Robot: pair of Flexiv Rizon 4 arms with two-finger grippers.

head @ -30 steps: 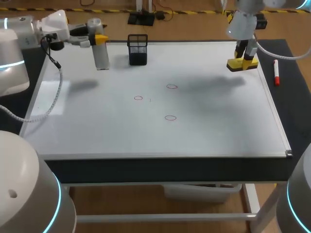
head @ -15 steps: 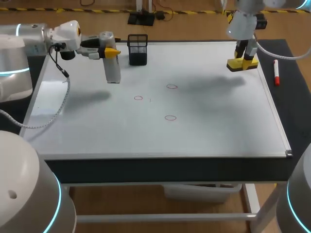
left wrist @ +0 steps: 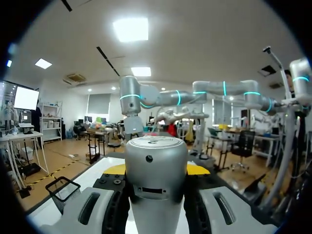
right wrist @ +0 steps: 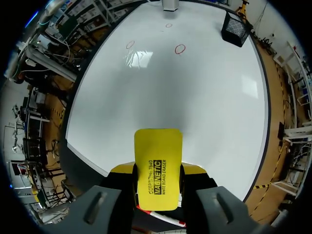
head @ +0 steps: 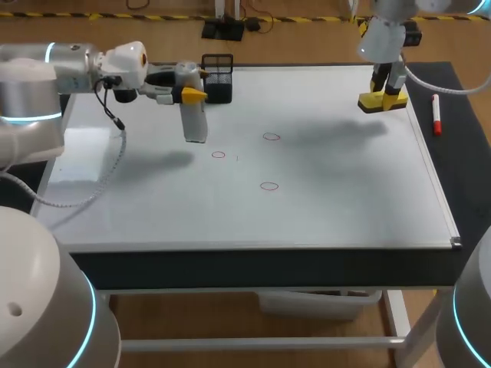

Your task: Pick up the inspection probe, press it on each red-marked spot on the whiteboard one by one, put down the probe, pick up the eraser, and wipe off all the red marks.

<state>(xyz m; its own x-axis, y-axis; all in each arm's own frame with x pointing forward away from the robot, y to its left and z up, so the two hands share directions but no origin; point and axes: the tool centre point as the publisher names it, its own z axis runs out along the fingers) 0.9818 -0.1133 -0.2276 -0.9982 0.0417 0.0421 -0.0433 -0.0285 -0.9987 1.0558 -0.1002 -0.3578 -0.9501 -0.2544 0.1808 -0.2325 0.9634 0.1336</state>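
My left gripper (head: 192, 93) is shut on the silver cylindrical inspection probe (head: 195, 123), which hangs upright over the whiteboard (head: 322, 207), just back-left of the nearest red mark (head: 219, 155). Its shadow falls apart from it, so it hangs above the board. Two more red circles (head: 271, 136) (head: 268, 185) lie to the right. In the left wrist view the probe (left wrist: 156, 168) fills the space between the yellow fingertips (left wrist: 199, 169). My right gripper (head: 382, 96) is shut on the yellow eraser (head: 382, 103) at the board's back right; the eraser (right wrist: 157, 168) shows between its fingers.
A black mesh pen holder (head: 218, 77) stands at the board's back edge, right behind the probe. A red marker (head: 436, 115) lies on the dark mat to the right of the board. The board's framed front edge (head: 261, 246) runs across.
My left arm has carried the probe rightward and toward the front, from the back left corner to just beside the left red mark. The right arm and eraser have stayed put.
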